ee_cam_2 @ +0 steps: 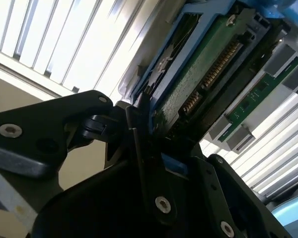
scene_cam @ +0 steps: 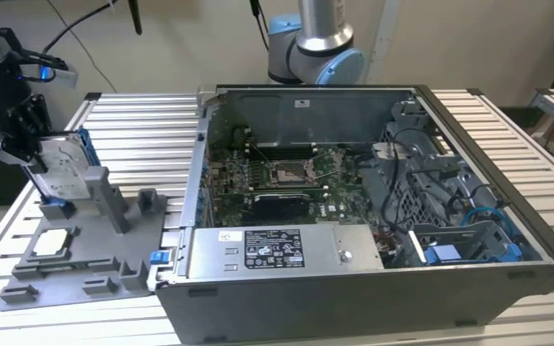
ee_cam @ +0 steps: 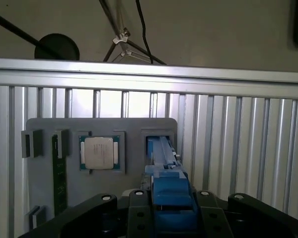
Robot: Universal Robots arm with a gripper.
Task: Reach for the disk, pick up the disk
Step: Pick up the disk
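**Clamping the disk [scene_cam: 63, 169] on edge at the grey fixture [scene_cam: 84, 267]**

The gripper [scene_cam: 29, 148] is closed narrowly on the disk. In the second wrist view, a dark finger [ee_cam_2: 138, 144] presses against the disk's blue bracket [ee_cam_2: 188, 37], with the green circuit board [ee_cam_2: 198, 74] of the disk's underside rising away from the jaws. In the first wrist view, the bracket's blue edge sits between the black gripper bodies.

In the exterior view the disk stands nearly upright, leaning slightly, at the exterior view's left. Its labelled silver face is turned toward the camera. The gripper holds its upper edge on the side away from the computer. The disk's lower blue corner meets an upright holder of the fixture; whether it rests in the holder or hangs just clear of it cannot be told.

The fixture is a flat grey plate with several raised posts and pockets. One pocket holds a small square chip [ee_cam: 102, 152], lying flat, just beside the disk's slot. A narrow green memory module [ee_cam: 59, 173] lies in a slot on the chip's far side from the disk.

The fixture lies on a slatted metal table [scene_cam: 133, 130]. Beside it, toward the exterior view's right, stands an open computer case [scene_cam: 354, 306], touching or nearly touching the fixture's edge. Inside the case are a green motherboard [scene_cam: 287, 180] and, along the near wall, a long silver box [scene_cam: 277, 249] with a black-and-white label. A robot arm's grey and blue joints [scene_cam: 316, 43] rise behind the case.
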